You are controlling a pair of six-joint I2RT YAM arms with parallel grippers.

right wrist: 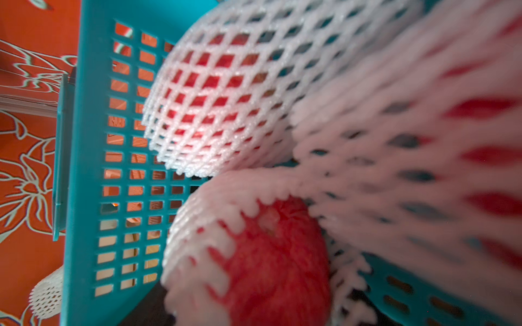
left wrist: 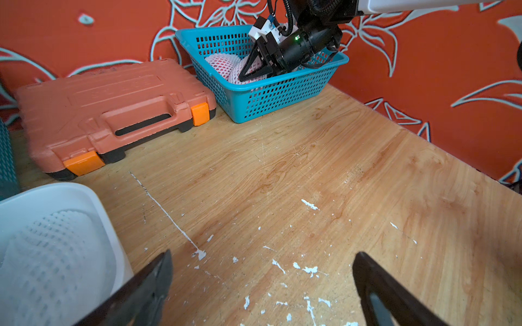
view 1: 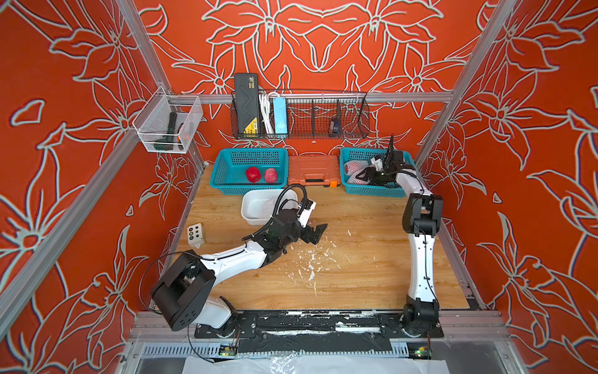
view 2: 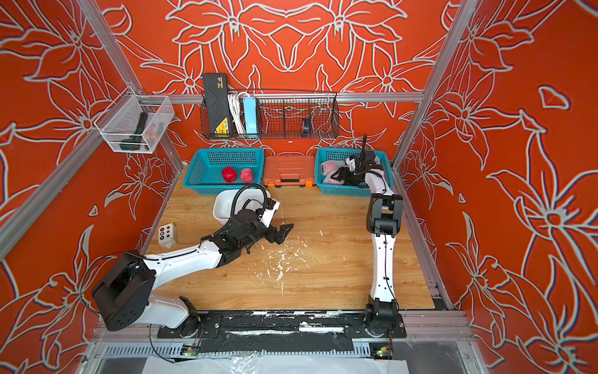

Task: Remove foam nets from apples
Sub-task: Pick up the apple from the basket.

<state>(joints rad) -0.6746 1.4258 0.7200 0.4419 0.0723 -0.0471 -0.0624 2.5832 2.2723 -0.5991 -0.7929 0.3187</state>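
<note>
Two bare red apples [view 1: 253, 174] [view 1: 271, 175] lie in the left teal basket [view 1: 223, 168]. The right teal basket [view 1: 372, 191] holds apples wrapped in white foam nets [view 1: 352, 166]. My right gripper [view 1: 361, 177] reaches down into that basket, its fingers [left wrist: 248, 69] straddling a netted apple [right wrist: 268, 268] whose red end pokes out of its net. The wrist view shows only parts of the jaws. My left gripper [view 1: 318, 233] hangs open and empty above the table, beside the white tub [view 1: 250, 207]. An empty net [left wrist: 48, 254] lies in that tub.
An orange tool case [view 1: 313, 170] sits between the two baskets. A small button box [view 1: 195, 234] stands near the table's left edge. White foam scraps [view 1: 310, 264] litter the wooden table in the middle. A wire rack [view 1: 323, 123] hangs on the back wall.
</note>
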